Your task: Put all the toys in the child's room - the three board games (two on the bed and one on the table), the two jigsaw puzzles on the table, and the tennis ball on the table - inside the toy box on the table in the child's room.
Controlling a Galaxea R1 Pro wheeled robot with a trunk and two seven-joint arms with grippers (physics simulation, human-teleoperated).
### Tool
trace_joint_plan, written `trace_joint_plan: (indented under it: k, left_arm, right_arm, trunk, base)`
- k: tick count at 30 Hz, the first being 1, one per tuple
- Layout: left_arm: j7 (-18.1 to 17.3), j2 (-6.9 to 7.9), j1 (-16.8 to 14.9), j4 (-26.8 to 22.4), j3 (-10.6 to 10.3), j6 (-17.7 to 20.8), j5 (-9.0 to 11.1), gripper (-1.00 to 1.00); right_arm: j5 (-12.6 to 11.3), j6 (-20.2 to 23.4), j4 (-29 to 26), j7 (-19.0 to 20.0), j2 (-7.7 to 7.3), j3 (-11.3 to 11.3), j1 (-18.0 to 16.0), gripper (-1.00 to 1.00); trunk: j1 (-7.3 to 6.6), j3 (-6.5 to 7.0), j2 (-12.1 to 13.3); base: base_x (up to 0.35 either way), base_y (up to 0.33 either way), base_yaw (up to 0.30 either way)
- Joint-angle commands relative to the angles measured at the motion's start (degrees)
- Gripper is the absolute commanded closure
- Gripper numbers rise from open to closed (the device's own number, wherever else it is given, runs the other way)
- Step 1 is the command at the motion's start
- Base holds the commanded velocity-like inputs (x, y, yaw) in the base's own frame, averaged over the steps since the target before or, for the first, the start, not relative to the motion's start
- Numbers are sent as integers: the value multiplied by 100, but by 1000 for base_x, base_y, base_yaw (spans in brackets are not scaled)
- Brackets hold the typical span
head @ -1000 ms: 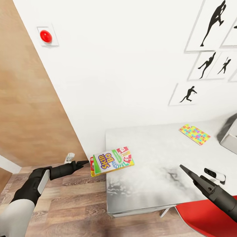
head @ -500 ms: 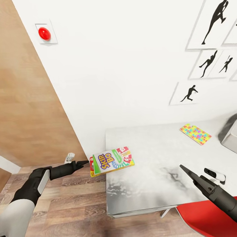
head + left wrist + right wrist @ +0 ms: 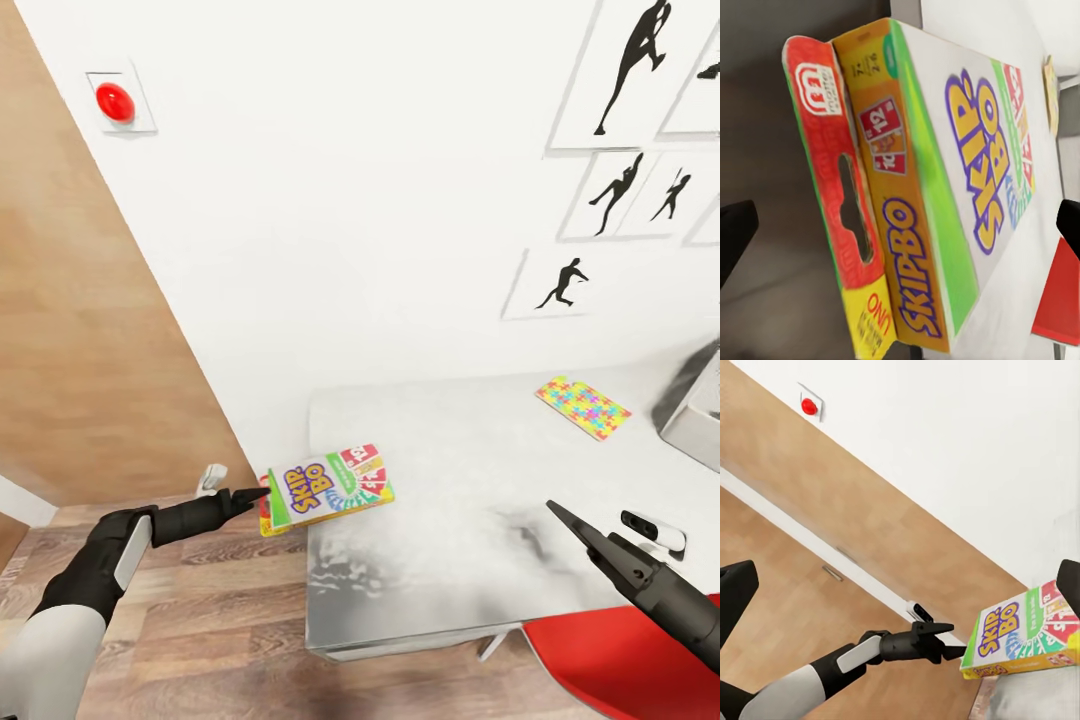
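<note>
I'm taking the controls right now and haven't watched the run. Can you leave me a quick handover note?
Left gripper: jaws open around the end of the Skip-Bo board game, which hangs over the table corner.
Right gripper: empty, above the table's near edge; whether its jaws are open is unclear.
On the table: one jigsaw puzzle near the wall. The toy box is at the far right, partly out of frame; contents can't be seen.
Left: carry the Skip-Bo box across to the toy box, then the puzzle. Other toys still need finding.
</note>
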Motion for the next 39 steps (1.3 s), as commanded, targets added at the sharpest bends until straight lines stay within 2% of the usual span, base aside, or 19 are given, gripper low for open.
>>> trace_joint_plan:
  k: [1,39]
  left_arm:
    - [-9,0,-4,1,5,33,15,-100]
    - [-9,-7,-2,9,-4,33,16,-100]
  right_arm:
    - [-10,56,1,12,-1,-2,-3,-100]
    - [-10,56,1,5,-1,0,-3,-100]
  trunk:
    - [1,-6,-6]
    - [1,-6,-6]
  base:
    - [-3,-51,0]
    - [-22,-20,0]
